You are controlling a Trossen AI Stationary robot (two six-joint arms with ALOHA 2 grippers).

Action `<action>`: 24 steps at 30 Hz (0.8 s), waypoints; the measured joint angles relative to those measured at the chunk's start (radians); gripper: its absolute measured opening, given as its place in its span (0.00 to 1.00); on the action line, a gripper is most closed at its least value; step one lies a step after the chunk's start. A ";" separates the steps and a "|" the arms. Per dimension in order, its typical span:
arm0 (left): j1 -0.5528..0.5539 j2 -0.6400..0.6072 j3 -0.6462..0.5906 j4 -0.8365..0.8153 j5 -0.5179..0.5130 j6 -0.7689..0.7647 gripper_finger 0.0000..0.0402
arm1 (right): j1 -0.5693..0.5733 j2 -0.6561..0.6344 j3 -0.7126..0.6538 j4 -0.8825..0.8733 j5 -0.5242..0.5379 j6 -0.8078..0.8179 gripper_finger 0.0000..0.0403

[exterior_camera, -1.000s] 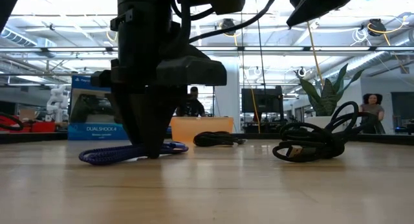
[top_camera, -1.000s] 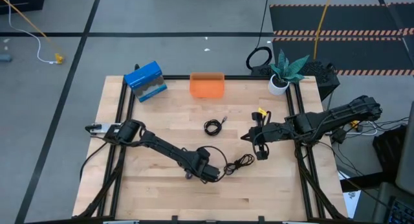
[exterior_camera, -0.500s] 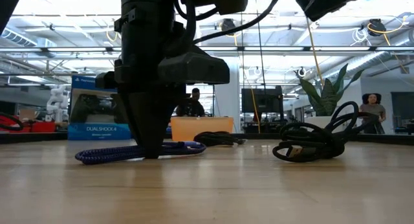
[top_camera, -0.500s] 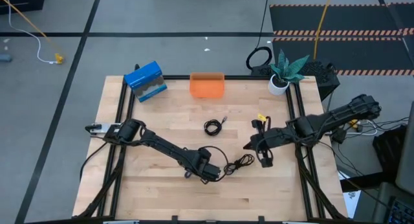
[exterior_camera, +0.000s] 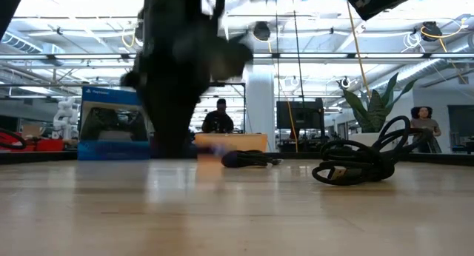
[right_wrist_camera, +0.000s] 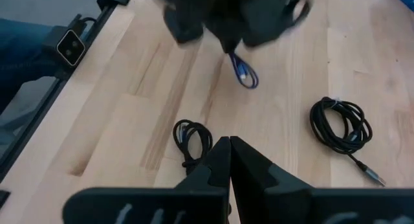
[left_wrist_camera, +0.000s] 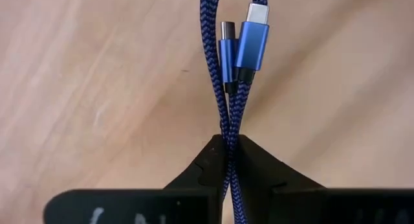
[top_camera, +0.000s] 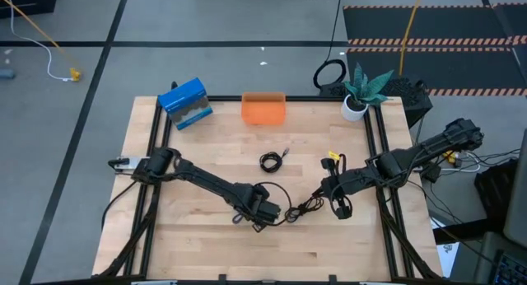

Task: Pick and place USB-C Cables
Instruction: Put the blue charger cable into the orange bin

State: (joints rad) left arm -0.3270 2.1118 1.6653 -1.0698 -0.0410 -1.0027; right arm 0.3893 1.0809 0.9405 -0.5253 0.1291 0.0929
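Note:
My left gripper [top_camera: 262, 214] is near the table's middle, toward the near edge, and is shut on the purple-blue braided USB-C cable [left_wrist_camera: 226, 68]. The cable also shows below it in the right wrist view [right_wrist_camera: 244, 75]. My right gripper [right_wrist_camera: 229, 146] is shut and empty, above the table just right of the black loose tangle [top_camera: 305, 207], which lies on the table. The black tight coil [top_camera: 270, 161] lies flat at the table's middle. My left gripper pinches the purple-blue cable's doubled strands [left_wrist_camera: 228, 123] between its two fingers, which point down from above. The folded end with the two blue plugs [left_wrist_camera: 246, 46] sticks out past the fingertips. The cable hangs below the fingers, clear of the table.
An orange bin [top_camera: 263, 108] and a blue box [top_camera: 185, 104] stand at the far edge. A potted plant [top_camera: 359, 94] stands at the far right corner. Bare wood lies along the near edge.
My left gripper has risen with the purple-blue cable, which lay along the table and now hangs clear of it. My right gripper has moved toward the near edge, closer to the black loose tangle.

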 joint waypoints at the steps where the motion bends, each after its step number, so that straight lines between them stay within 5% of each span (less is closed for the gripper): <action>1: -0.001 -0.021 0.003 -0.008 0.003 0.014 0.08 | 0.000 0.000 0.000 0.000 0.000 0.000 0.00; 14: -0.020 -0.303 0.006 -0.099 0.016 0.084 0.06 | 0.000 0.000 0.001 -0.001 0.000 0.000 0.00; 24: -0.010 -0.512 0.007 -0.333 0.017 0.090 0.06 | 0.000 0.000 0.001 0.007 0.001 -0.002 0.00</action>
State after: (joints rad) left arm -0.3368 1.6002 1.6722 -1.4033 -0.0242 -0.9127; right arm 0.3889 1.0805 0.9413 -0.5186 0.1299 0.0914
